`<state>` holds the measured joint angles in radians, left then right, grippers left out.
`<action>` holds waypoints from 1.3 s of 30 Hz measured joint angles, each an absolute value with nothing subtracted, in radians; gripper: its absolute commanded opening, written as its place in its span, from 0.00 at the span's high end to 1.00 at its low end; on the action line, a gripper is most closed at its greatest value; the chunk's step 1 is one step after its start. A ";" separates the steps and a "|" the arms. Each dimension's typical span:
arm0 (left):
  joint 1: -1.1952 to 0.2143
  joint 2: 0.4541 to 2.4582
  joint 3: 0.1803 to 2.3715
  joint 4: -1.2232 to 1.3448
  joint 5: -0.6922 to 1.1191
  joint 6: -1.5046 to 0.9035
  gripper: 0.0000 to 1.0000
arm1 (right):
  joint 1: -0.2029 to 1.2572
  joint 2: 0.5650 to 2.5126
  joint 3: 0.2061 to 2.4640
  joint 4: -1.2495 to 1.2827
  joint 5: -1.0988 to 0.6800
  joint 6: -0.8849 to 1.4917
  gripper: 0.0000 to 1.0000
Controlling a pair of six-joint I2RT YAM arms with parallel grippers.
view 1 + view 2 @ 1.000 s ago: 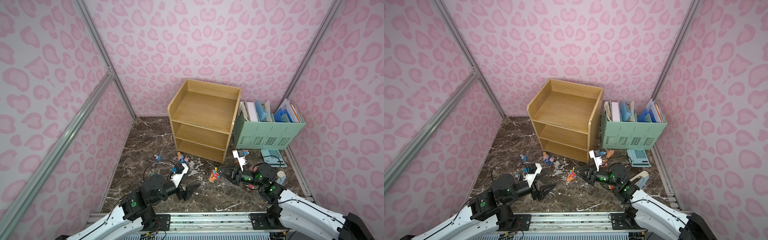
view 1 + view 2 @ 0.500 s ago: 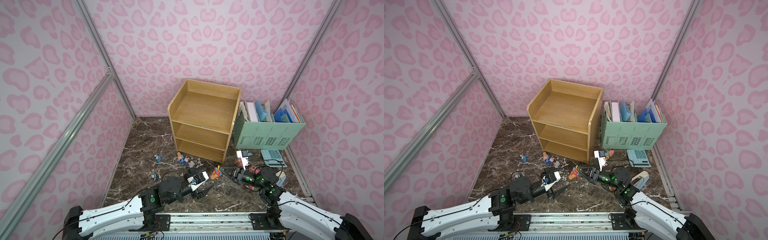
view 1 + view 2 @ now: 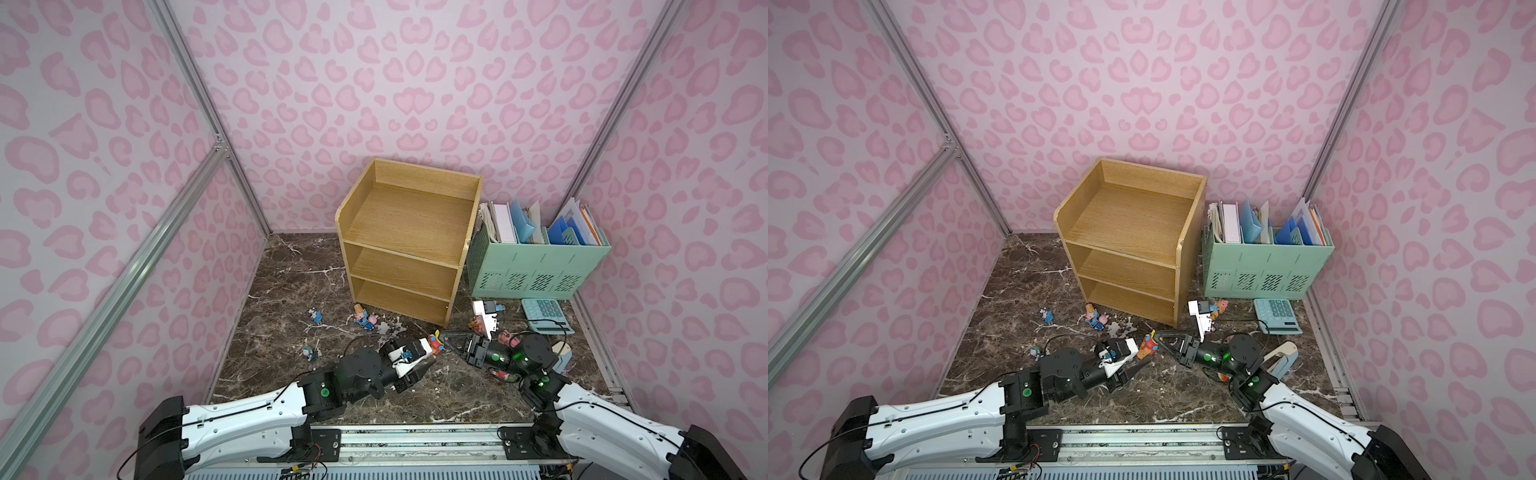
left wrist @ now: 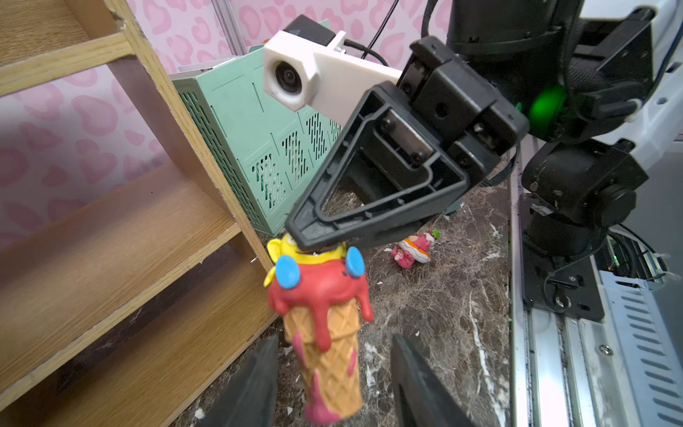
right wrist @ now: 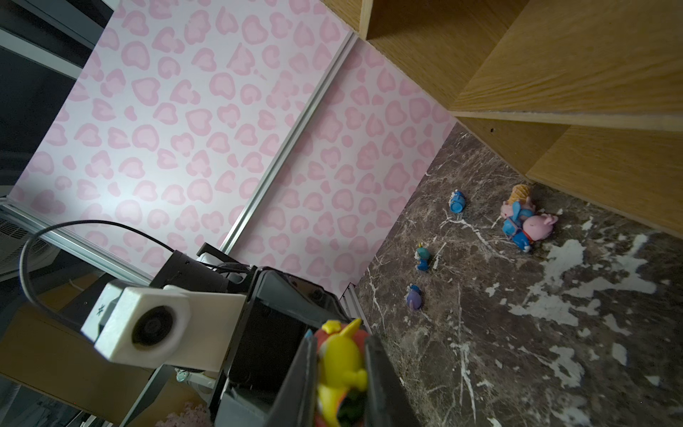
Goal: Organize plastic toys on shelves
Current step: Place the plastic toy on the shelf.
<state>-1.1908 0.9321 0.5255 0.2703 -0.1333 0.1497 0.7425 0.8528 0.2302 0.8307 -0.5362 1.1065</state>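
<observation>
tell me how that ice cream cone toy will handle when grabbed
Probably stiff: the ice cream cone toy holds straight though the right gripper pinches only its top. Its glossy tapered cone may slip between jaws. Stood on its narrow end, it would likely tip.

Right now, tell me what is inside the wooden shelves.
The shelves show only bare wood on all three tiers. The backs of the two lower tiers are hidden under the boards above.
</observation>
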 measured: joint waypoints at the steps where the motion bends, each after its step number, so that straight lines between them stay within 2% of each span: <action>1: -1.191 0.938 0.527 0.271 -0.136 0.145 0.51 | 0.743 0.851 0.230 0.831 -0.536 1.106 0.86; 11: -1.190 0.950 0.532 0.275 -0.148 0.129 0.57 | 0.746 0.852 0.232 0.830 -0.536 1.106 0.86; 14: -1.190 0.957 0.538 0.275 -0.150 0.124 0.65 | 0.751 0.855 0.236 0.830 -0.535 1.106 0.86; 16: -1.190 0.962 0.540 0.275 -0.155 0.117 0.67 | 0.756 0.859 0.236 0.833 -0.528 1.106 0.86; 17: -1.190 0.962 0.541 0.273 -0.156 0.106 0.73 | 0.757 0.860 0.236 0.833 -0.524 1.106 0.85; 19: -1.189 0.962 0.544 0.263 -0.164 0.102 0.77 | 0.759 0.862 0.236 0.835 -0.519 1.100 0.84; 21: -1.189 0.961 0.551 0.245 -0.176 0.094 0.79 | 0.760 0.865 0.236 0.842 -0.509 1.098 0.79; 24: -1.190 0.952 0.564 0.213 -0.174 0.081 0.80 | 0.762 0.863 0.239 0.838 -0.511 1.103 0.56; 27: -1.190 0.921 0.576 0.164 -0.177 0.052 0.80 | 0.756 0.841 0.249 0.821 -0.519 1.091 0.46; 35: -1.169 0.787 0.642 -0.067 -0.282 -0.031 0.78 | 0.587 0.724 0.229 0.747 -0.557 1.058 0.45; 39: -1.087 0.761 0.772 -0.220 -0.335 -0.030 0.78 | 0.451 0.642 0.209 0.691 -0.605 1.039 0.44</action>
